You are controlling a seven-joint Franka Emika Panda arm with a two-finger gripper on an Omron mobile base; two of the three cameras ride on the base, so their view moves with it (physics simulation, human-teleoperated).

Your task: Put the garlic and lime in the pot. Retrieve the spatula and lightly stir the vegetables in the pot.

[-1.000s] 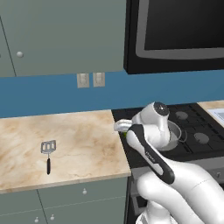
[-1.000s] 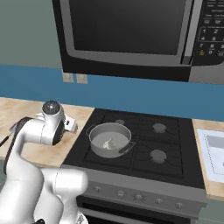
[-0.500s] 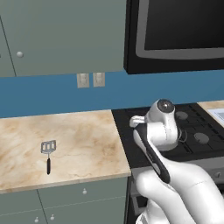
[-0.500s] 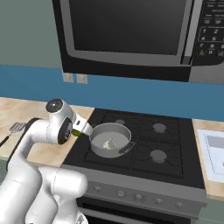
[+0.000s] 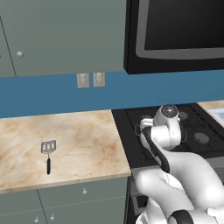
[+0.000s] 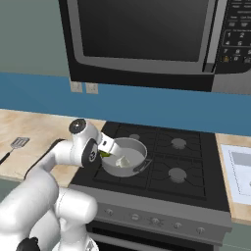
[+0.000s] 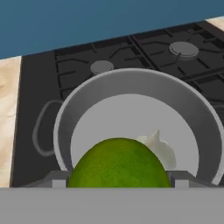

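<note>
We have the lime clamped between the fingers of the gripper, hanging at the near-left rim of the pot; in the hand view the green fruit sits low and close, with the pot's grey floor spread out beyond it. The garlic already lies inside, just beside the lime's far edge as we see it. The pot stands on the front-left burner of the black stove, under the microwave. The spatula lies flat on the marble counter, well apart to the left, untouched.

The risk we judge here is the release point. The lime seems to be over the rim rather than well over the middle, so letting go now could send it off the wall onto the stove top. A round fruit would roll. Dropping it onto the garlic could also bounce it. Carrying it further inward first looks safer.
</note>
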